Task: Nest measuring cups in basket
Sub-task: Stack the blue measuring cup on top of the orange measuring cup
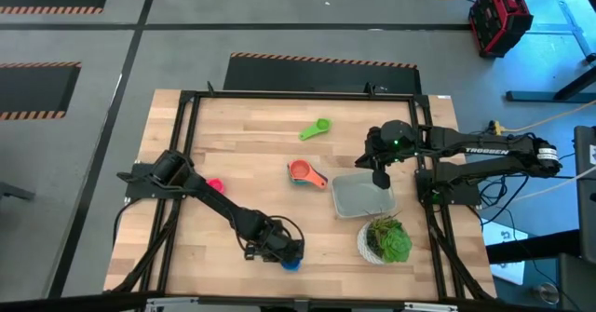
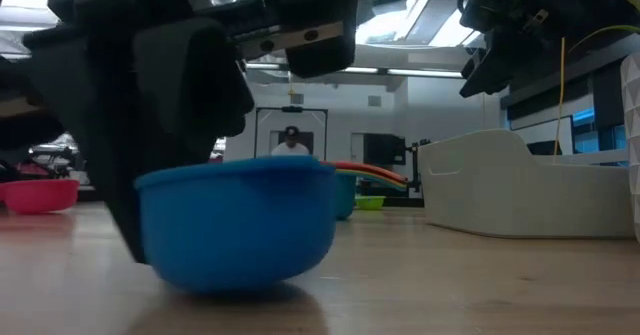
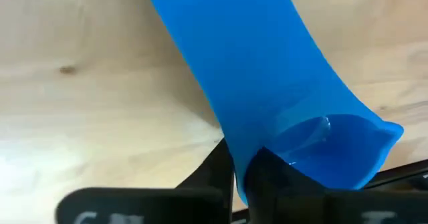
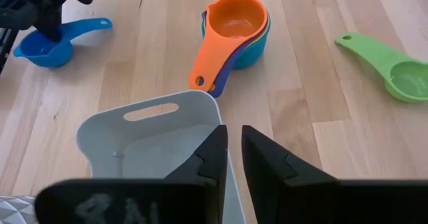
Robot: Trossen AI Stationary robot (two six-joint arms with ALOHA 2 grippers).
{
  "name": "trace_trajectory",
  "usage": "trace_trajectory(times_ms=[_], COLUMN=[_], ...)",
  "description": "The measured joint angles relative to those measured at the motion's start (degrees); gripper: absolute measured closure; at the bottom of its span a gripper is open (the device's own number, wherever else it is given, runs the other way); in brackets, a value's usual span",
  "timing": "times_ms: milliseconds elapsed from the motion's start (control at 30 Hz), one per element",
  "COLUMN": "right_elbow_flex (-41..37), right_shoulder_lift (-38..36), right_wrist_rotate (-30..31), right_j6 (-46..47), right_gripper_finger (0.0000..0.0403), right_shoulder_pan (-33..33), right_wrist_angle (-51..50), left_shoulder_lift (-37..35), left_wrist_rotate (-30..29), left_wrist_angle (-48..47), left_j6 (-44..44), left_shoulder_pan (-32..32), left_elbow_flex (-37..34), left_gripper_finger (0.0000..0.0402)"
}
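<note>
Jaws of left gripper [image 1: 289, 253] pinch blue cup [image 2: 240, 220] — basket [image 1: 363, 196] apart.

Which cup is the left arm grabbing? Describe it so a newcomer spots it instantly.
Start at the wooden table and go to its near edge, well left of the potted plant. There the left gripper is shut on the blue measuring cup. It is the only blue cup lying alone, far from the orange-topped nested stack.
</note>
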Motion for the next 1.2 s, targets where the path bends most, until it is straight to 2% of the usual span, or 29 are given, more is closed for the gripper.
trace_trajectory(times_ms=[167,467,600,767,967,1200], right_elbow_flex=[0.0,0.0,0.0,0.0,0.0,0.0], right_shoulder_lift=[0.0,0.0,0.0,0.0,0.0,0.0], right_wrist_rotate=[0.0,0.0,0.0,0.0,0.0,0.0], right_j6=[0.0,0.2,0.2,0.2,0.2,0.3], right_gripper_finger=[0.0352,0.0352,0.0352,0.0352,0.0352,0.0352], right_shoulder_pan=[0.0,0.0,0.0,0.0,0.0,0.0], right_wrist_angle=[0.0,0.0,0.1,0.2,0.2,0.3], left_shoulder_lift=[-0.1,-2.8,-5.6,-10.6,-15.9,-17.7], left_wrist_rotate=[-3.0,-3.2,-3.6,-4.7,-4.7,-4.4], left_wrist_angle=[-0.4,-4.1,-9.3,-15.3,-17.4,-17.2], left_j6=[7.8,32.5,48.8,71.0,97.0,126.0], left_shoulder_pan=[0.0,1.9,5.2,12.3,22.7,32.7], left_elbow_flex=[0.0,0.0,0.0,0.0,0.0,0.0], left_gripper_finger=[0.0388,0.0394,0.0395,0.0393,0.0394,0.0391])
